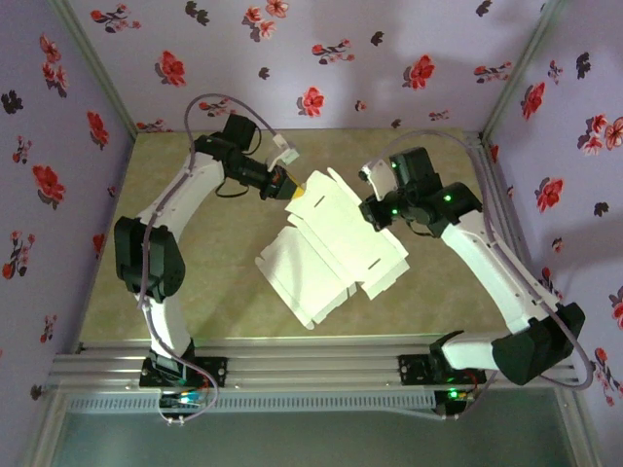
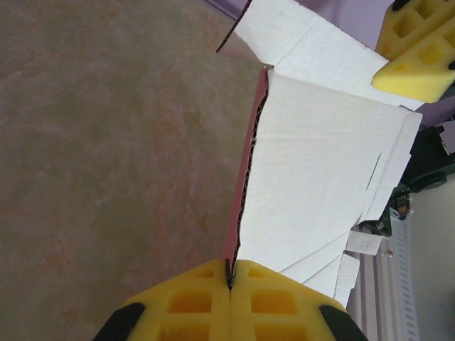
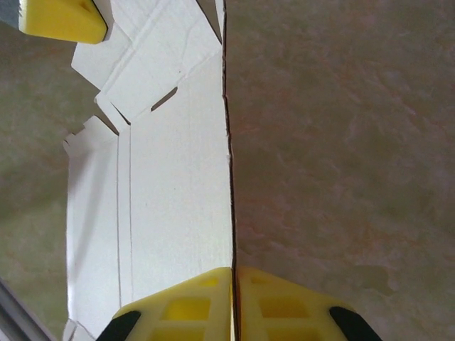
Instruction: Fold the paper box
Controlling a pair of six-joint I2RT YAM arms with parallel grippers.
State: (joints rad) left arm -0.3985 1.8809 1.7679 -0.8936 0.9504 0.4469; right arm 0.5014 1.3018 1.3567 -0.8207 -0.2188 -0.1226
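Card, white face up, pink showing along one raised edge: box is held up above mid-worktop, mostly flat. Left gripper is clenched on the box's far-left edge, yellow pads pinching the thin card. Right gripper is part open around the opposite edge. Judgement: the two-sided placement is meant to bring both side panels up along their creases while the middle stays as the base. Folding barely begun.
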